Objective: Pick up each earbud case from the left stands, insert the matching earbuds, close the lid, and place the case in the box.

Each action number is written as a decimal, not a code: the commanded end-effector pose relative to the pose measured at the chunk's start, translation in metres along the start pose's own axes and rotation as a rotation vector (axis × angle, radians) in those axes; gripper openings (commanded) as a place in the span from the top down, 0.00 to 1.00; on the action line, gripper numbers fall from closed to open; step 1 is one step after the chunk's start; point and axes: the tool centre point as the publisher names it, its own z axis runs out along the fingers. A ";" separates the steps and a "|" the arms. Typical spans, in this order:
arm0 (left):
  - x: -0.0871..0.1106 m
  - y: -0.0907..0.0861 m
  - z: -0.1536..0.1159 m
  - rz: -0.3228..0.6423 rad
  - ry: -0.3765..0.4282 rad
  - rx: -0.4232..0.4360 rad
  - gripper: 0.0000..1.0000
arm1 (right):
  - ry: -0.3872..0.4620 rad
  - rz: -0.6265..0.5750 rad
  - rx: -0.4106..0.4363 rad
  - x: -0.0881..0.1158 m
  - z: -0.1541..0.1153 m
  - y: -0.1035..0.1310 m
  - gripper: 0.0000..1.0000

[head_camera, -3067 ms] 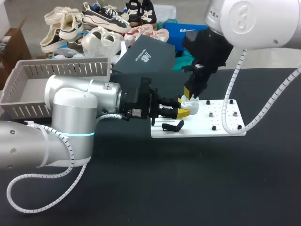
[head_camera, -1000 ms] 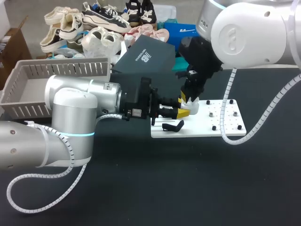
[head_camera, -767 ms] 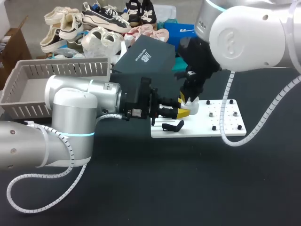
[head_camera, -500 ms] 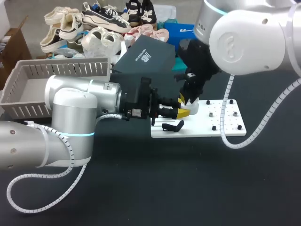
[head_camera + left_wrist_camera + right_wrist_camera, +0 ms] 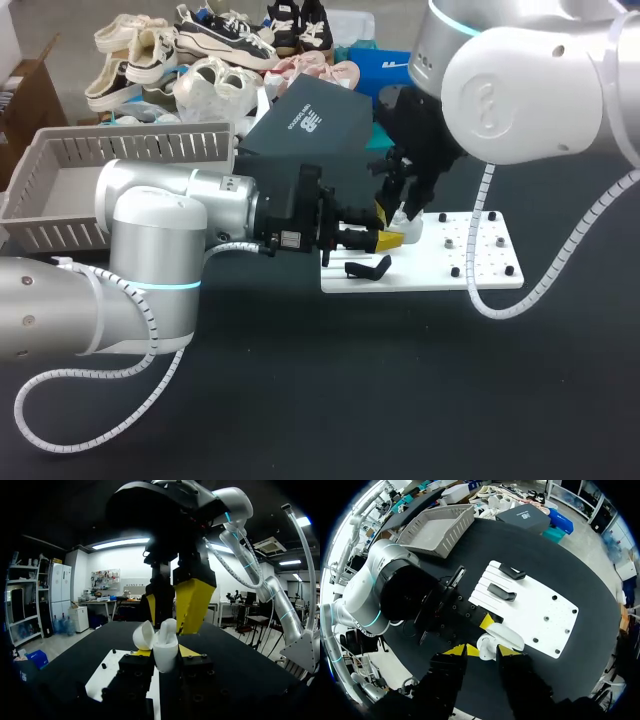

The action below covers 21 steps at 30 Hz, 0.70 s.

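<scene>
Two end effectors: left end effector (image 5: 165, 652) tight around open earbud case (image 5: 165, 656), right end effector (image 5: 171, 626) above, grip open.

White earbud case (image 5: 165, 655), yellow left fingers (image 5: 388, 241), white board (image 5: 492, 232), black table (image 5: 400, 400), grey basket (image 5: 130, 148)

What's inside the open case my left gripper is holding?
One white earbud stands in the earbud case, its top free of the right gripper. The case's wall hides the earbud's lower part and the other socket.
</scene>
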 end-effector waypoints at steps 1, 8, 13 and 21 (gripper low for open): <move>0.000 0.000 0.000 0.001 0.000 0.000 1.00 | -0.002 0.000 -0.009 -0.001 0.000 0.000 0.61; 0.000 0.000 0.000 0.001 0.000 0.000 1.00 | -0.010 -0.005 -0.024 0.000 -0.006 0.001 0.55; 0.000 0.000 0.000 0.001 0.000 0.000 1.00 | -0.026 -0.008 -0.010 0.004 -0.012 0.002 0.47; 0.000 0.000 0.000 0.001 0.000 0.000 1.00 | -0.054 0.014 0.014 0.012 -0.024 -0.006 0.40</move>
